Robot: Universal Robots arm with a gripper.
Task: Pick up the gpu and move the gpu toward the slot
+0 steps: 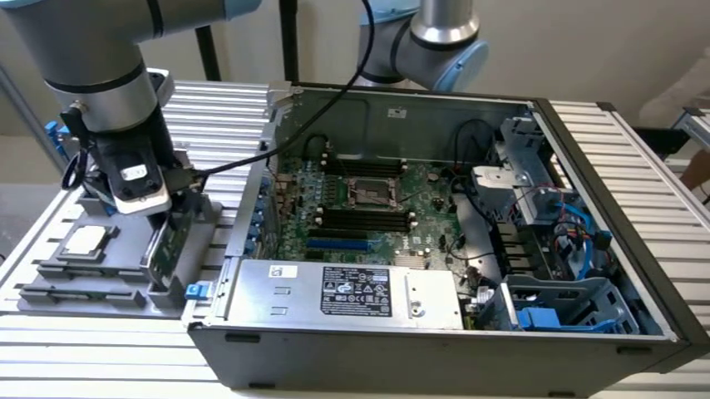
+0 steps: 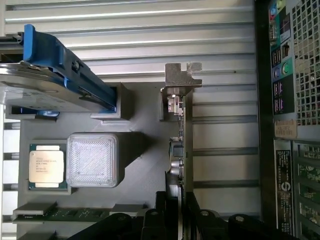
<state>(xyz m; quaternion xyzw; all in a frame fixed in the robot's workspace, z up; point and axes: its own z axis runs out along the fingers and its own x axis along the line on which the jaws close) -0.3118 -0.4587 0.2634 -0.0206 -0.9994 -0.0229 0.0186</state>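
The gpu is a thin green card standing on edge in a slot of the grey parts tray, at the exterior view's left beside the open computer case. In the wrist view the gpu appears edge-on, with its metal end bracket at the far end. My gripper is straight above the card. Its black fingers sit close on either side of the card's near end, so the gripper looks shut on it. The blue expansion slot lies on the motherboard inside the case.
The tray also holds a square silver processor chip, a silver hard drive with blue rails, a memory stick and a grey square block. The case wall rises between the tray and the motherboard. A silver power supply sits in front.
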